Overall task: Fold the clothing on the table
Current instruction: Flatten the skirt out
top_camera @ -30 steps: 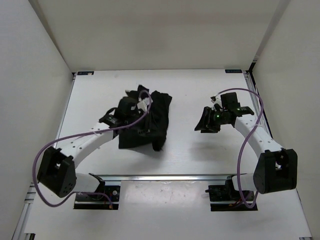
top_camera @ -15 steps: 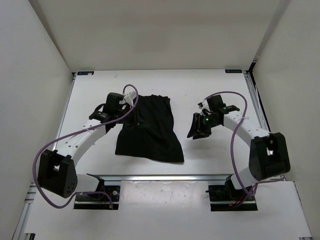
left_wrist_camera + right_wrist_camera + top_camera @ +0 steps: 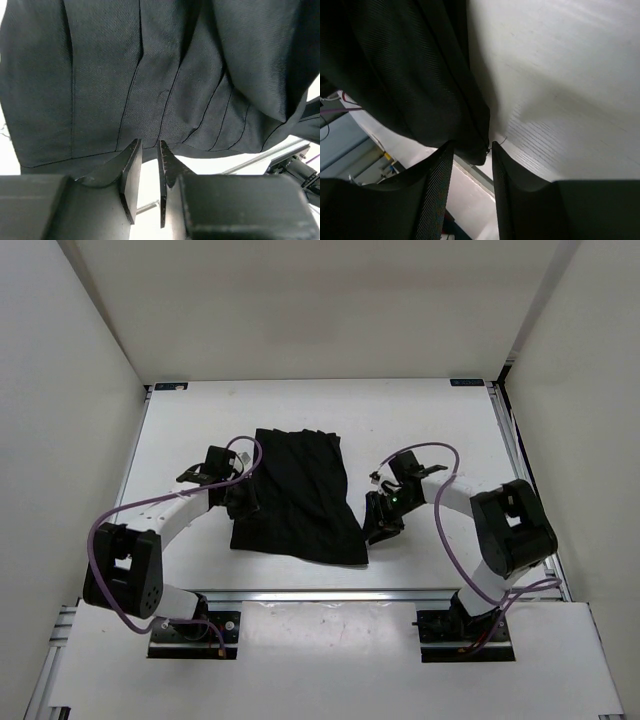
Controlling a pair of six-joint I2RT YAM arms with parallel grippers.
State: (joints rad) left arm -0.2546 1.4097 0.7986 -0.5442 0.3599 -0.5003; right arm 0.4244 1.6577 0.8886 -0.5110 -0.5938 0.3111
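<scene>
Lying on the white table (image 3: 420, 410), the clothing (image 3: 300, 490) sits between left tool (image 3: 147, 146) and right tool (image 3: 468, 147), both parted.

Top view: left fingers (image 3: 245, 503) & right fingers (image 3: 377, 527) are black against the black clothing (image 3: 300, 490), too small to tell if either pair pinches it. Left wrist cam: clothing cut off top, L & R; fingertips (image 3: 132, 152) at the hem, grip unclear. Right wrist cam: clothing runs off top/left, corner btwn the fingers, pinched or not can't tell.
</scene>
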